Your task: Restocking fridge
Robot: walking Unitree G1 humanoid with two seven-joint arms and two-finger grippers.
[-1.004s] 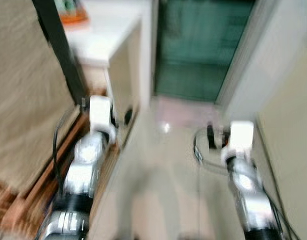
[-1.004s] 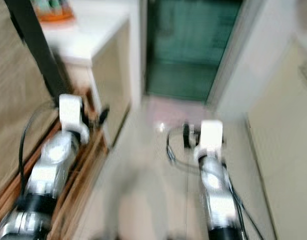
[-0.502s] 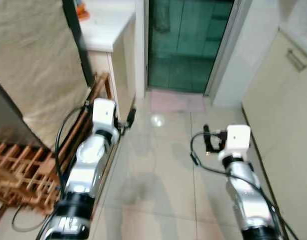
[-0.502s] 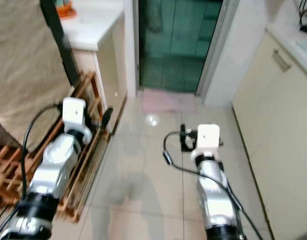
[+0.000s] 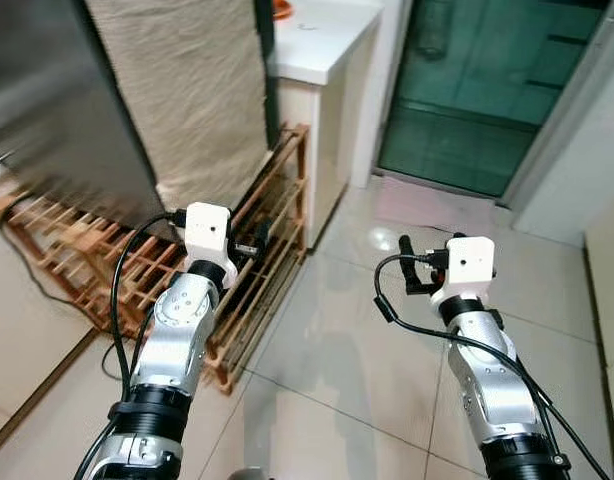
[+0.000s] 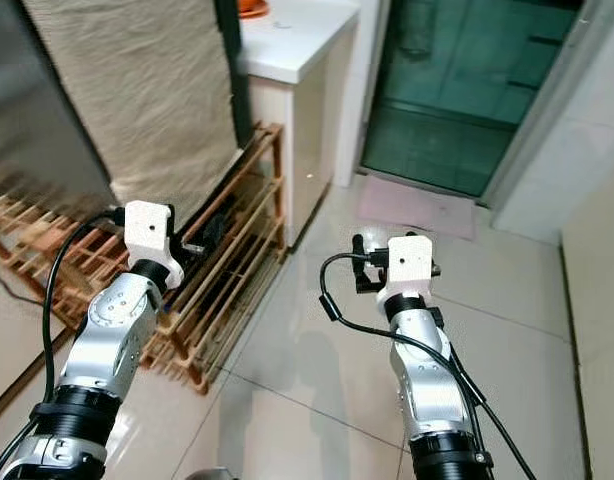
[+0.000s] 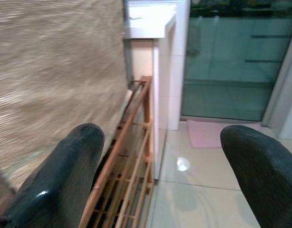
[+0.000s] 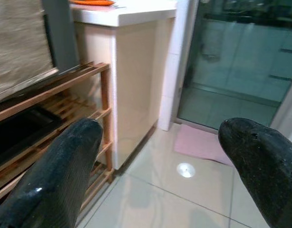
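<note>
Both claws empty and carried forward at mid height. Left claw (image 7: 155,166): fingers spread wide, nothing between them, pointed along the wooden rack (image 5: 249,262). Right claw (image 8: 160,161): likewise spread, unloaded, over bare tiled floor (image 5: 357,340) and facing the white bench (image 6: 292,35) and the pink mat (image 6: 415,207).

Task object: no stock item visible in either claw or on the floor. Dark steel panel at far left (image 5: 57,90), partly draped by a beige woven cloth (image 5: 187,80), is probably the fridge side; not confirmed. Door and handle not visible. Orange item on the bench corner (image 6: 253,8), unidentified.

Judged stage: transit or search, nothing picked up yet.

Risks:
- Left arm sits close above the rack; a further turn leftward could snag its cable (image 5: 127,270) on a slat.
- Glossy tiles; footing could slip.

Versus half a second ago: whole scene has shifted right and the steel panel has come into frame, so the camera swung left. Claws hold the same posture relative to the body.
</note>
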